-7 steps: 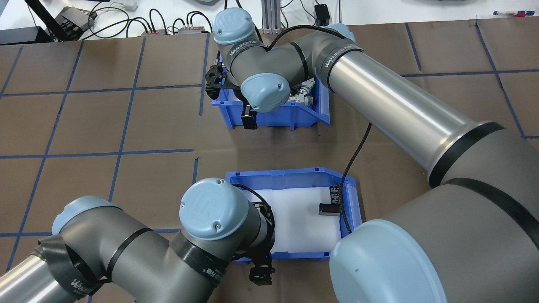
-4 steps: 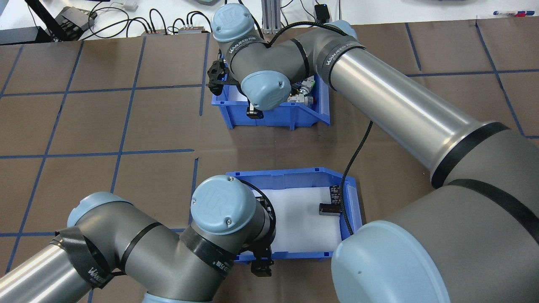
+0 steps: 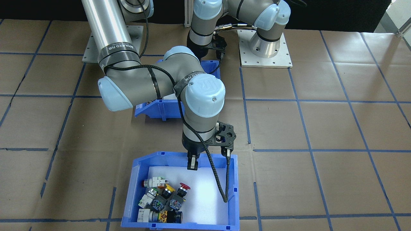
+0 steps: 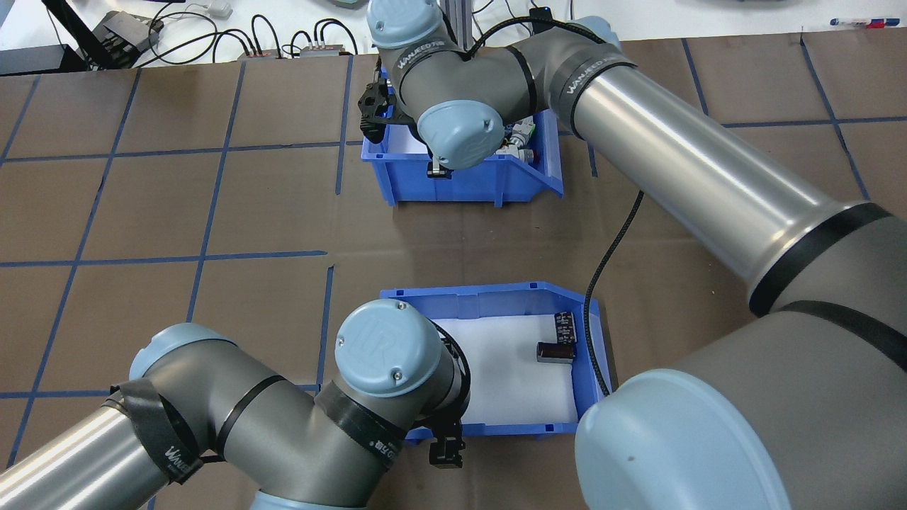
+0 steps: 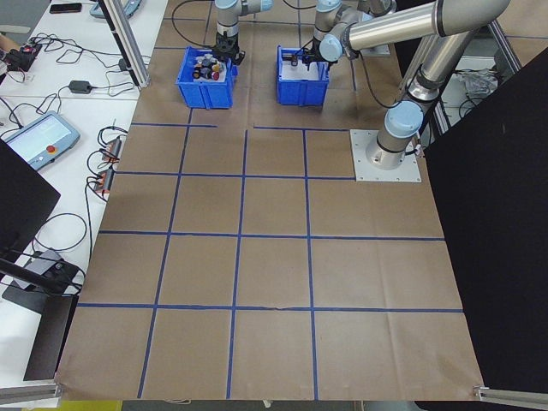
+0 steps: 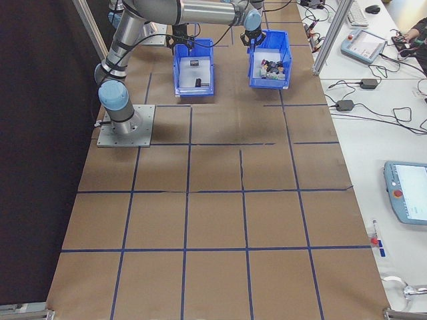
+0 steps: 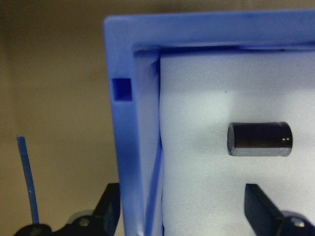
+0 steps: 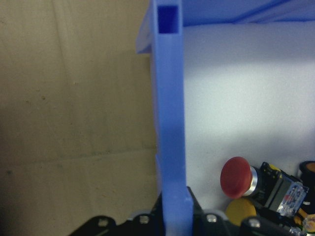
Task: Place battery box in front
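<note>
The battery box (image 4: 489,301) is a blue bin with a white floor, lying close to the robot. Two dark cells (image 4: 555,352) rest by its right wall. In the left wrist view one cell (image 7: 259,139) lies on the white floor. My left gripper (image 4: 445,450) is open at the box's near wall; its fingers (image 7: 110,209) straddle that wall (image 7: 135,162) with a wide gap. Farther out, my right gripper (image 4: 439,170) is shut on the wall (image 8: 170,123) of the blue bin of push-button switches (image 3: 131,192).
Brown paper with blue tape lines covers the table (image 4: 177,212). Red, yellow and green switches (image 3: 163,199) crowd one side of the far bin. A black cable (image 4: 609,241) hangs from the right arm over the battery box. Cables and devices line the far edge (image 4: 212,35).
The right gripper has moved the switch bin farther from the robot and slightly right. The left arm has come down a little at the battery box's near wall. The battery box has stayed put.
</note>
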